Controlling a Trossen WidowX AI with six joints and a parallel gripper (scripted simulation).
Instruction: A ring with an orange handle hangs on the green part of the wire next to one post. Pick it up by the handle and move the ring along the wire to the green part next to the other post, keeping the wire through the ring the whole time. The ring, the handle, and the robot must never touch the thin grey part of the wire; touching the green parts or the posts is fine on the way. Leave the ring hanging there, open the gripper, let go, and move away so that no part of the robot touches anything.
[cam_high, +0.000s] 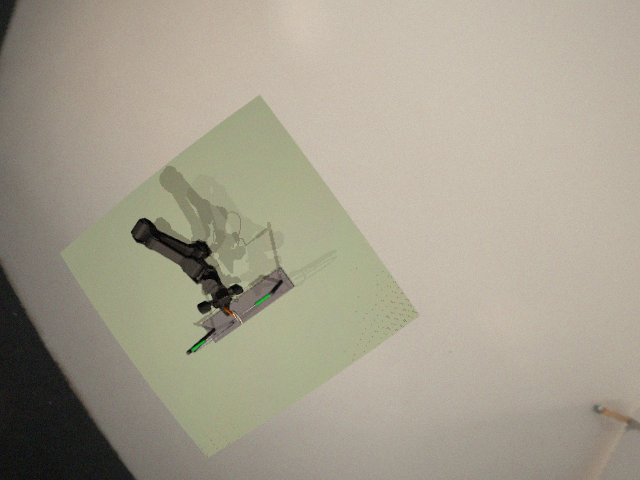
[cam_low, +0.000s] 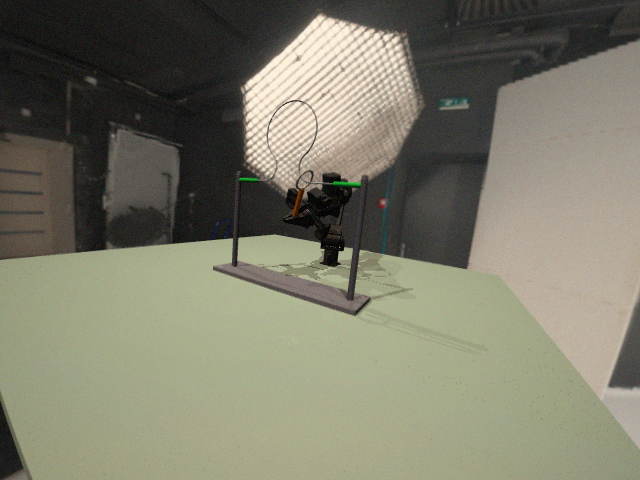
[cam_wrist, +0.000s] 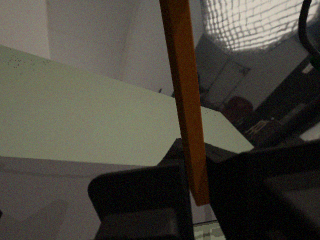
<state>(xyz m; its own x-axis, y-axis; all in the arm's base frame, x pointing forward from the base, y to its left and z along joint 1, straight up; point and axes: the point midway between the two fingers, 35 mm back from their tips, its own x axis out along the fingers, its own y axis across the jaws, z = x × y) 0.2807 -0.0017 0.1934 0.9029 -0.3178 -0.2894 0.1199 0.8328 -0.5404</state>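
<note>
We have the jaws (cam_high: 226, 310) (cam_low: 295, 215) clamped on the orange handle (cam_high: 230, 313) (cam_low: 298, 201) (cam_wrist: 187, 85), above the grey base (cam_high: 258, 297) (cam_low: 289, 286). The handle slants down from the ring (cam_high: 239, 318) (cam_low: 296, 180), which is above the base's middle stretch, at the wire (cam_low: 317, 126), between the green parts (cam_high: 263, 299) (cam_low: 346, 183). We cannot tell whether ring and wire touch. Beneath the base lies the pale green surface (cam_high: 310, 206) (cam_low: 258, 387) (cam_wrist: 75, 110).

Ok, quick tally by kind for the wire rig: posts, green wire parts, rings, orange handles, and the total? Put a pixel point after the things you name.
Posts (cam_low: 236, 222) (cam_high: 209, 334): 2
Green wire parts (cam_low: 346, 184) (cam_high: 262, 299): 2
Ring (cam_low: 305, 172): 1
Orange handle (cam_low: 298, 202) (cam_wrist: 188, 100) (cam_high: 228, 312): 1
Total: 6
</note>
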